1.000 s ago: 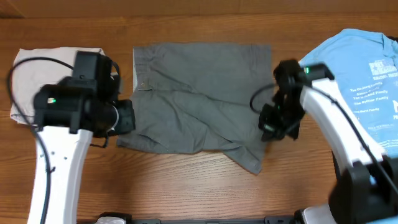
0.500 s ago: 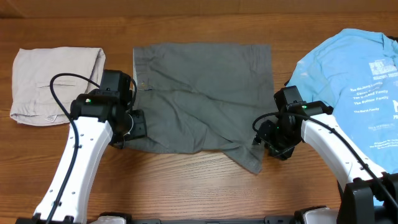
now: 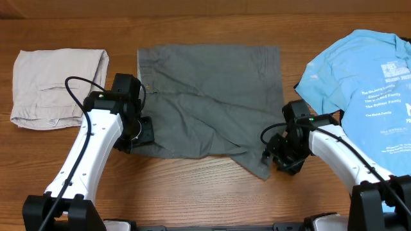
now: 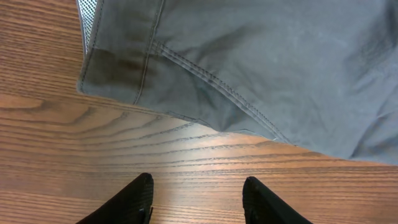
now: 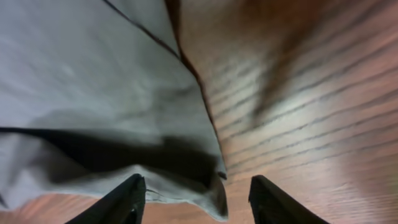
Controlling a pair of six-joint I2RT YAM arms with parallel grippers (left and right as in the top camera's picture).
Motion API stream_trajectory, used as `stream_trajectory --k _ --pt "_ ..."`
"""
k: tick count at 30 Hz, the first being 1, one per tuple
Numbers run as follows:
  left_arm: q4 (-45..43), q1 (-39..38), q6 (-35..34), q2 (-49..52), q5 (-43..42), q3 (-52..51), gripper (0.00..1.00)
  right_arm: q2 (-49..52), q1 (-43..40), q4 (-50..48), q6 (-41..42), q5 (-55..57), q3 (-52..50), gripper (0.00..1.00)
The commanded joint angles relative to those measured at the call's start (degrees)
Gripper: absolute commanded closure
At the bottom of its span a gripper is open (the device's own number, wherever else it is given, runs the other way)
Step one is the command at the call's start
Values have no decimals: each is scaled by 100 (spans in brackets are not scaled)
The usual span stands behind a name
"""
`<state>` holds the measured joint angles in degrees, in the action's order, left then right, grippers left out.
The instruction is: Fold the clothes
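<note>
Wrinkled dark grey shorts (image 3: 205,96) flat, left end effector (image 4: 198,190) apart, right end effector (image 5: 198,186) apart

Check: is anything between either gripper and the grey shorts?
Nothing visible. The left gripper hangs open over bare table beside the near left corner of the shorts; the right gripper is open right at their near right hem.

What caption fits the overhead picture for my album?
Left end effector and right end effector open at edges of the dark grey shorts on the table.
</note>
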<state>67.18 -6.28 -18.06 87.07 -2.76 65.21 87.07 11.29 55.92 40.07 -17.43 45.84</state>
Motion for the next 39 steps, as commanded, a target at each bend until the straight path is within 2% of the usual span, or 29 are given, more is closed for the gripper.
stream_trajectory --k 1,3,7,11,14,20,26,27,29,32,36,39 --pt "-20 -11 -76 15 44 -26 50 -4 -9 -160 2 -577 -254 43" --pt "-22 -11 -76 15 46 -26 50 -4 -9 -262 7 -876 -339 44" --pt "-31 -11 -76 15 46 -26 50 -4 -9 -267 11 -1075 -350 55" --pt "-44 -11 -74 15 46 -24 50 -4 -9 -256 26 -1071 -350 74" --pt "-39 -11 -74 15 46 -26 49 -4 -9 -214 24 -1008 -350 96" --pt "-39 -11 -79 15 155 -24 49 -4 -2 470 24 -448 -354 96" --pt "-39 -11 -79 15 157 -26 48 -4 2 623 52 -448 -601 96" --pt "-39 -11 -81 15 170 -24 45 -4 0 584 50 -450 -695 96" --pt "-15 -11 -83 15 168 -26 35 -4 0 466 48 -446 -837 96" --pt "184 -11 -85 20 170 -26 32 -4 0 402 46 -446 -892 96" --pt "483 28 -109 24 186 -33 23 -4 0 389 46 -378 -892 96" --pt "374 275 -337 24 282 -153 24 -4 0 382 46 -221 -892 96"
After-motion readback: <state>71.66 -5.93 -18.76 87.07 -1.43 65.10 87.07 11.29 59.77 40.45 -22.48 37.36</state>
